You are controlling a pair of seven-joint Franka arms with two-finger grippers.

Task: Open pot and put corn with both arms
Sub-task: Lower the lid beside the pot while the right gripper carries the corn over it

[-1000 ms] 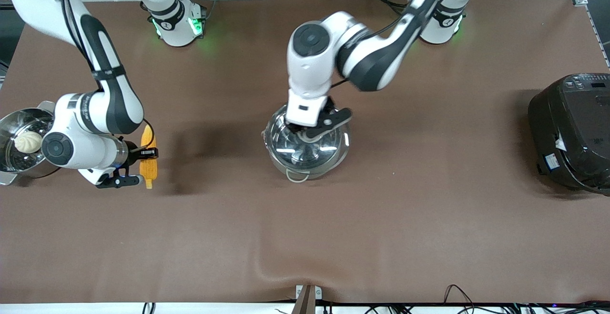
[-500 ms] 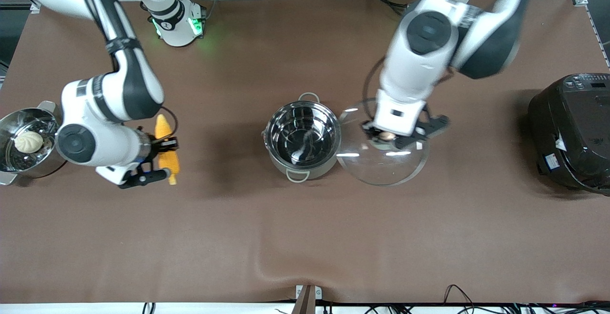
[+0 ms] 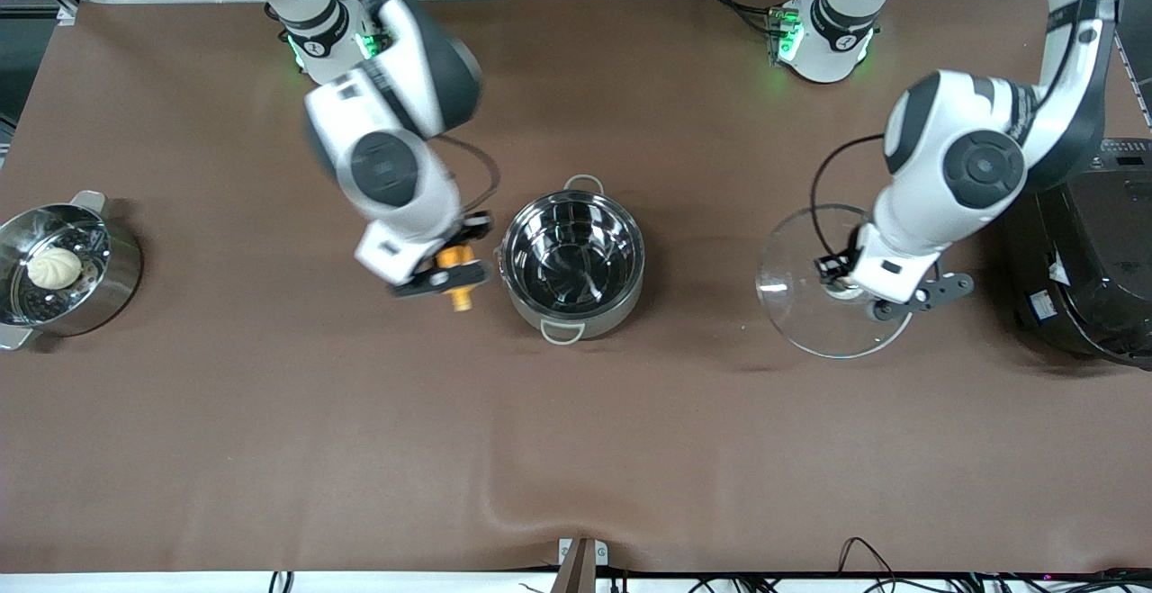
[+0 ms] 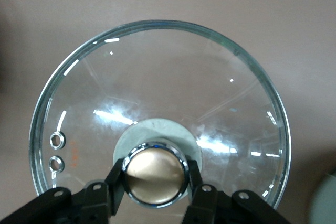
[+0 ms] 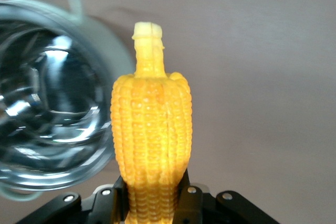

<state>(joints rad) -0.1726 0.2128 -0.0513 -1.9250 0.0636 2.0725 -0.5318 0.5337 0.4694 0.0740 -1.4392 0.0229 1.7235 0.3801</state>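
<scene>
- Pots number two: the open steel pot at mid-table, its lid off, and a second steel pot with one white bun inside, at the right arm's end of the table.
- One glass lid, one corn, one black rice cooker, two arms.
- Right gripper is up in the air over the table just beside the open pot, on the side toward the right arm's end, fingers clamped on the corn; the cob's stub end points away from the wrist.
- Left gripper pinches the lid's copper-coloured knob between both fingers, holding the lid over the table between the open pot and the rice cooker, well apart from the pot.
</scene>
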